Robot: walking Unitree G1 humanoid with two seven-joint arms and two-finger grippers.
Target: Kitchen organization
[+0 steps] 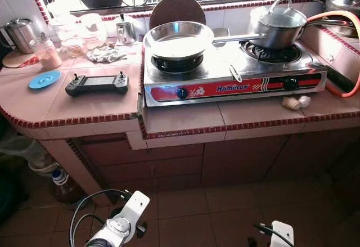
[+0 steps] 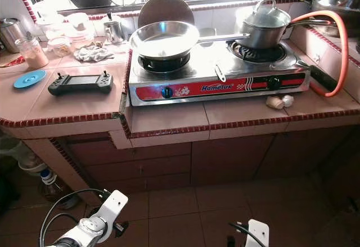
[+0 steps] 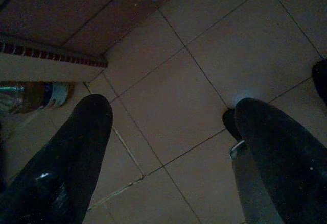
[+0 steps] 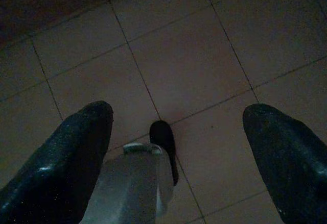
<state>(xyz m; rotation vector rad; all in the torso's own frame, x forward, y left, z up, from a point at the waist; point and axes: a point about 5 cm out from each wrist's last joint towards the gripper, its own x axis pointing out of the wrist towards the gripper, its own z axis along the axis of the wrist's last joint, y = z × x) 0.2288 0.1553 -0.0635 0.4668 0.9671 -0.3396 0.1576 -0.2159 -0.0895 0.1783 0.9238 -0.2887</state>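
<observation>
Item: two-burner gas stove, on my tiled surface, under the window.
- Left burner: empty steel frying pan, handle running toward the right burner.
- Right burner: lidded saucepan, handle pointing right.
- In front of the stove at the right, near the surface edge: two garlic bulbs, touching each other. An orange gas hose loops past them.
- Left of the stove: black handheld controller; blue round lid just beside it; crumpled cloth and jar of pinkish powder further back; steel kettle at the far left corner.
- Below the surface, on the floor: bottle of brown liquid.

My left gripper: fingers spread wide, holding nothing, hanging low over the floor tiles. My right gripper: the same.

Judgement: the scene would fit loose pieces awaiting tidying or an arrangement already settled. For any reach, I should stand square to the surface, raise an arm clear of its edge, and keep away from the pan handles.
</observation>
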